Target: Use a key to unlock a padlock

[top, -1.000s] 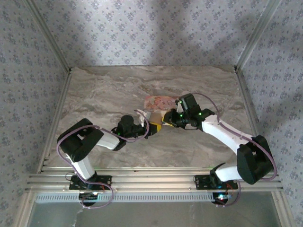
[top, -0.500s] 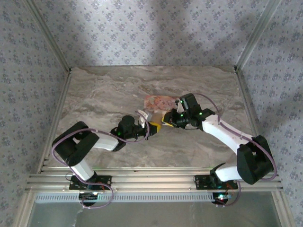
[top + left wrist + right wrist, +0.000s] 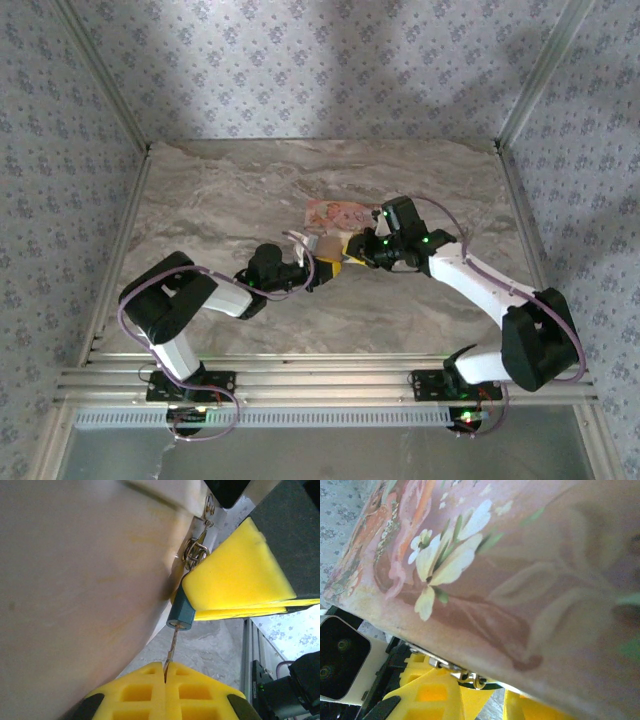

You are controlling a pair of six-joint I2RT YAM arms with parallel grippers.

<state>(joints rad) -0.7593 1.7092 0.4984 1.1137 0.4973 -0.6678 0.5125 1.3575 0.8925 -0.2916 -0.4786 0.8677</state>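
Yellow foam on the left hand (image 3: 165,669) is pressed together on the thin metal key (image 3: 172,645), whose tip appears to sit in the keyway on the bottom face of the padlock (image 3: 181,614). The small blue padlock hangs from the zip rings (image 3: 196,552) at the edge of the printed pouch (image 3: 75,580), over about the middle of the counter (image 3: 220,200), a little nearer its right edge than its left. Just to the padlock's right, the right hand (image 3: 196,611) is nearly closed and seems to pinch the padlock's upper end, though its pads hide exactly what lies between them. The step in hand is judged to be turning the key. It would go best if the left wrist rolls about the key's own line, with shaft and lock body in line, since a sideways pull could bend so slim a shaft or drag it out. The right hand should grip firmly so the body does not spin with the key.
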